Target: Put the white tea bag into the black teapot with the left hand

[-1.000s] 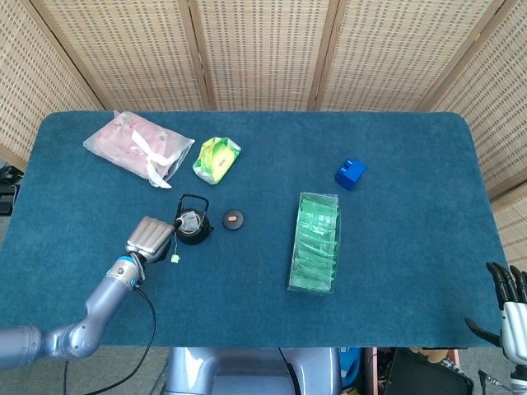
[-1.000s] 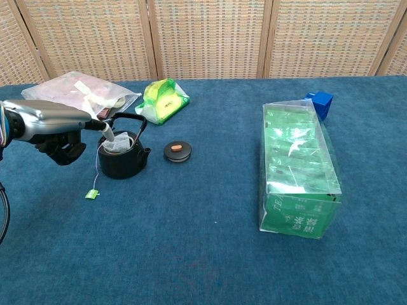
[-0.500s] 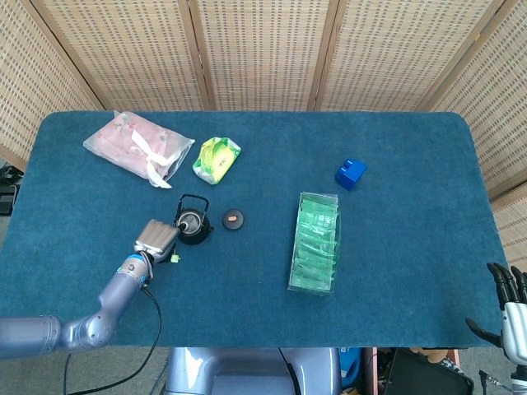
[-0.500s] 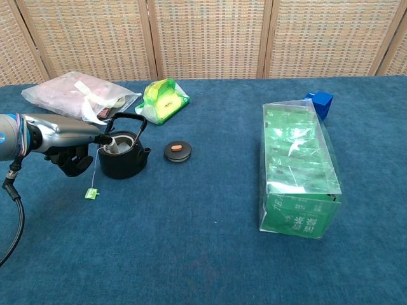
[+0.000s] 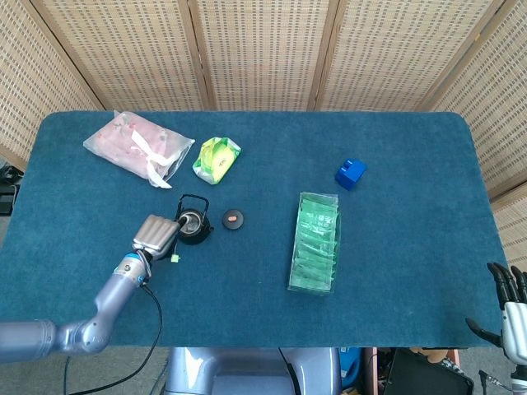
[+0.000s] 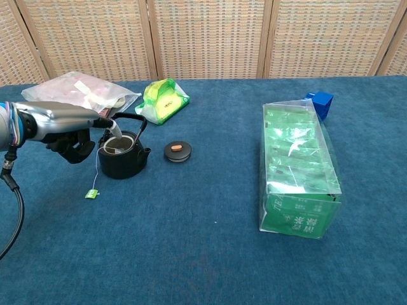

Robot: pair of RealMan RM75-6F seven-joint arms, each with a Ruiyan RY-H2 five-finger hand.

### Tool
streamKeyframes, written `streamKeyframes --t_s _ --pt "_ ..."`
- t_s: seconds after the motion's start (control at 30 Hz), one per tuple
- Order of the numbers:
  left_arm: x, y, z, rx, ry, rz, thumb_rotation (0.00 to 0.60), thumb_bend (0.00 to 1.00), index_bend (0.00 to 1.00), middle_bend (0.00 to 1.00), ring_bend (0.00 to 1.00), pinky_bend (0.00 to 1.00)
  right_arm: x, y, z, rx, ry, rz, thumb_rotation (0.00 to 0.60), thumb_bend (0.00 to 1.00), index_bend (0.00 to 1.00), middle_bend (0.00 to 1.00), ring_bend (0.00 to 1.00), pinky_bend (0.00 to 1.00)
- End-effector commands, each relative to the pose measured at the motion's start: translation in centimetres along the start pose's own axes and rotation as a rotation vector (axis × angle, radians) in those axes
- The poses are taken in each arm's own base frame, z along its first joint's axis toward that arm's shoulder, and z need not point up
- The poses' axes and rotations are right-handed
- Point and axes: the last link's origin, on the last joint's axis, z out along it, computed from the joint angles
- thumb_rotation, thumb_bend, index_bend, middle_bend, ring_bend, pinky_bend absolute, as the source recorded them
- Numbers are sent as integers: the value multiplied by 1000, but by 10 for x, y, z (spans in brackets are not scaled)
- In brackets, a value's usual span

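While the left robot hand hovers at the pot's rim, the scene reads as follows, near to far.

Right robot hand (image 5: 509,311): low at the bench's near right corner in the head view, dark fingers spread, holding nothing.

Left robot hand (image 6: 71,131): just left of the black teapot, fingertips reaching over its rim; it has let go of the white tea bag.

White tea bag (image 6: 114,129): lying inside the teapot, released.

Tag (image 6: 93,194): small green tag on the bench in front of the teapot, a thin string running up toward the tea bag.

Black teapot (image 6: 123,156): upright, uncovered, handle raised.

Lid (image 6: 178,150): dark, with an orange knob, lying on the bench just right of the teapot.

Green box (image 6: 297,170): clear-wrapped, well apart to the right.

Blue block (image 6: 320,100): just behind the green box.

Green-yellow packet (image 6: 163,98): behind the teapot.

Pink bag (image 6: 76,93): far left, beside the packet.

Bench (image 6: 203,254): blue cloth surface.
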Motion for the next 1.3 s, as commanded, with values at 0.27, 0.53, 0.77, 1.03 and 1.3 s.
streamKeyframes --t_s 0.27,0.53,0.77,1.03,1.3 --pt "6 -33 -52 27 256 -171 600 750 139 697 659 684 -1 -5 6 25 -1 2 600 122 115 185 35 100" --pt "-7 -55 -84 87 352 -248 600 647 139 516 450 456 -1 -11 12 59 -3 3 600 123 115 185 34 100" --pt "-32 -80 -134 153 434 -294 600 558 139 330 254 181 -1 -21 19 104 -3 -2 600 123 115 185 34 100" --pt "-52 -91 -170 201 507 -336 600 549 139 240 155 47 -1 -34 23 162 -12 -6 600 122 115 185 34 100" --pt "-69 -97 -196 259 480 -361 600 548 139 197 102 0 -1 -40 24 183 -16 -4 600 122 115 185 34 100"
